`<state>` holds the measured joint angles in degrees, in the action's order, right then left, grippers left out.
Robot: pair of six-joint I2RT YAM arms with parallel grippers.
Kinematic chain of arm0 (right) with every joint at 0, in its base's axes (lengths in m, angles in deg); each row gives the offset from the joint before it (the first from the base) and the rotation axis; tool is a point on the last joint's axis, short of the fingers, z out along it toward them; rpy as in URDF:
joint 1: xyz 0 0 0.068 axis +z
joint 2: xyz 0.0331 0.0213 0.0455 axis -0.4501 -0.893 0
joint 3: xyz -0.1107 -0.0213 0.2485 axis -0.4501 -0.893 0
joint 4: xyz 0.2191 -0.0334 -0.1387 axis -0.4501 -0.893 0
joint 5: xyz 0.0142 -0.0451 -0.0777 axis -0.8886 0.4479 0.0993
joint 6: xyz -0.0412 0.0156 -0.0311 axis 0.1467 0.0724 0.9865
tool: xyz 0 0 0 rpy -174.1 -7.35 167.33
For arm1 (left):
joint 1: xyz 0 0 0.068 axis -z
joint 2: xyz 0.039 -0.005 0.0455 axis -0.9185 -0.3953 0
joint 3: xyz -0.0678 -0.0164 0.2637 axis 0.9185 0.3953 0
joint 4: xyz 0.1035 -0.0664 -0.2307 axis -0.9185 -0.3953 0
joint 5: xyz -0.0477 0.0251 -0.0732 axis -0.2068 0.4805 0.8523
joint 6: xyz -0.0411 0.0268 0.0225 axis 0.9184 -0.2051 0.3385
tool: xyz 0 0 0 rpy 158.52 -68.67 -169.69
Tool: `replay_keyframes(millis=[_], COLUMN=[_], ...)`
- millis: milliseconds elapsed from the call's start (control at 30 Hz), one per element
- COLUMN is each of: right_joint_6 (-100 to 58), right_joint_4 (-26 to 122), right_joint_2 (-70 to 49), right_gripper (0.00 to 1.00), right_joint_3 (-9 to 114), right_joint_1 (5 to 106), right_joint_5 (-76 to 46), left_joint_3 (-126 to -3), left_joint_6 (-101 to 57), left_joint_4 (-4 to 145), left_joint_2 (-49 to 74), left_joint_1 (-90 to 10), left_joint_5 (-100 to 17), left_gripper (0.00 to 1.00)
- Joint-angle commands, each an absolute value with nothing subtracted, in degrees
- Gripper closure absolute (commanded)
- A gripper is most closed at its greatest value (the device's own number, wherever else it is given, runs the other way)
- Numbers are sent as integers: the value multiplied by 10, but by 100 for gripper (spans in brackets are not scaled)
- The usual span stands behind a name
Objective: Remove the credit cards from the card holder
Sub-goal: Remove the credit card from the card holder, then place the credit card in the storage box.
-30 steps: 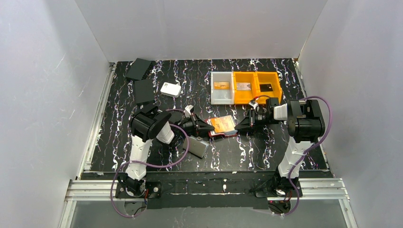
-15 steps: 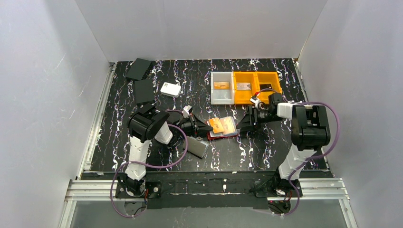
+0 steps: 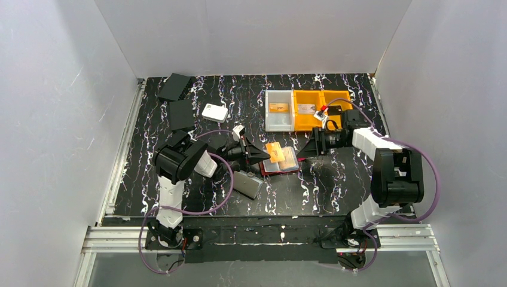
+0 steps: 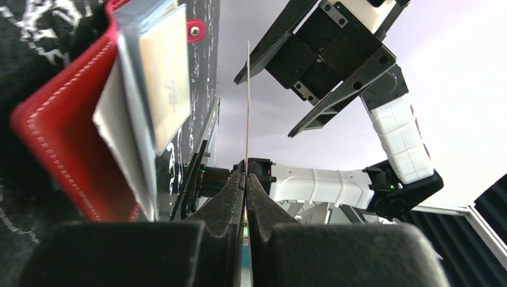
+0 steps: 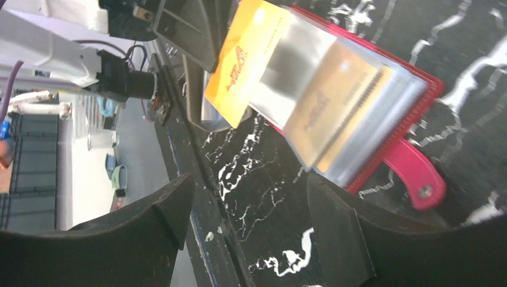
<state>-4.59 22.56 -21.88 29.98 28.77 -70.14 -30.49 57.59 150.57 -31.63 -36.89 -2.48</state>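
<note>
Near the middle, an orange card (image 5: 239,63) with blurry red writing is pinched by the left gripper (image 4: 246,172); the right gripper (image 5: 248,200) is spread.

The black bench (image 3: 326,185), marbled with white and violet veins, carries several things. At its far left corner lie two flat black rectangular cases, one (image 3: 174,86) tilted by the back edge and the other (image 3: 180,115) just nearer. Beside them rests a small white rounded box (image 3: 214,112). Along the back right stand three open plastic bins touching in a row: a white one (image 3: 280,124), then two orange ones (image 3: 307,124) (image 3: 342,96). Near the middle a dark red leather card holder (image 3: 286,163) lies open, its clear sleeve pages up. A flat grey rectangular case (image 3: 247,184) lies near it, toward the front left.
</note>
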Motion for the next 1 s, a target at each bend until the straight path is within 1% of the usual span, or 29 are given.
replay_keyframes(millis=[0,100,167,367,433,533,567,667,733,767,800,833,900,933,967], right_joint_6=[-16,-67,-81,-101,-130,-171,-180,-193,-202,-204,-204,-203,-202,-195,-178], right_joint_4=[204,244,244,245,271,309,316,327,332,333,334,334,340,340,333], right_joint_2=[-219,-225,-236,-248,-245,-243,-243,-250,-254,-256,-257,-255,-248,-243,-237], right_gripper=[22,22,22,23,23,28,33,54,78,89,97,99,99,99,99], right_joint_3=[335,335,343,343,335,326,325,326,326,326,326,325,321,319,320], right_joint_1=[326,331,332,332,332,332,332,332,332,332,332,330,327,323,319], right_joint_5=[-751,-785,-801,-800,-796,-804,-810,-830,-837,-841,-843,-844,-844,-843,-841], left_joint_3=[-325,-340,-349,-369,-374,-381,-382,-385,-386,-386,-383,-379,-370,-364,-356], left_joint_6=[557,555,555,557,558,560,560,560,559,558,557,554,545,540,534], left_joint_4=[1510,1509,1509,1509,1509,1509,1509,1509,1509,1509,1509,1509,1509,1508,1507], left_joint_2=[-270,-266,-264,-259,-260,-261,-263,-265,-265,-264,-262,-258,-248,-242,-236], left_joint_1=[-354,-339,-330,-310,-307,-300,-299,-296,-293,-292,-292,-293,-293,-294,-297], left_joint_5=[-2,-2,-2,-5,-6,-5,-6,-7,-7,-8,-11,-16,-27,-33,-41], left_gripper=[100,100,100,100,100,100,100,100,100,100,100,100,85,70,59])
